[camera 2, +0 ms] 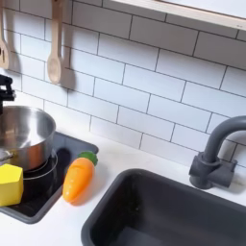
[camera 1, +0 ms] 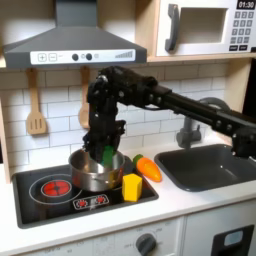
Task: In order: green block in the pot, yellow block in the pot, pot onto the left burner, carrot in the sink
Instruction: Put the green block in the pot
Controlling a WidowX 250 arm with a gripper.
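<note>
Our pincer hangs over the pot, gripping the green block; we should lower inside the rim before releasing; the yellow block waits beside the pot.

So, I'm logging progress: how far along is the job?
Nothing looks finished. In hand: the end effector seems to hold the green block over the pot. Left: the yellow block and carrot lie beside the pot, which sits off the left burner.
</note>
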